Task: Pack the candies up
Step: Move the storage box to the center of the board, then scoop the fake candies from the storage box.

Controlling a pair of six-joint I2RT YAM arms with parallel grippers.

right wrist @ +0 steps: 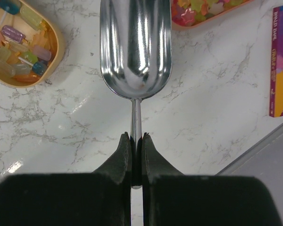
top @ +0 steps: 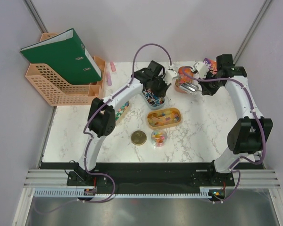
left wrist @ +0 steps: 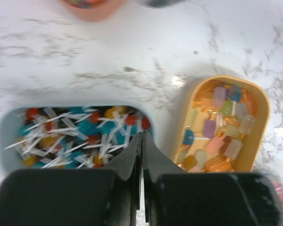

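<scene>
Nearest, a gold lid [top: 138,137] is lying beside a round tub [top: 152,141] of candies [top: 159,136]. More are filling the orange oval tray [left wrist: 263,117]. The left fingers [left wrist: 127,162] (pressed all but together) are hovering over the lollipop tray [left wrist: 4,136]. Farthest, the right fingers [right wrist: 122,160] are pinching the metal scoop [right wrist: 136,42] by its handle above the table [right wrist: 203,103].

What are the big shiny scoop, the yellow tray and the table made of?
The scoop looks like polished metal: it is silvery, with mirror-like reflections. The tray seems to be smooth plastic, an even orange-yellow with a soft sheen. The table looks like marble, white with grey veins, though it could be a printed surface.
</scene>
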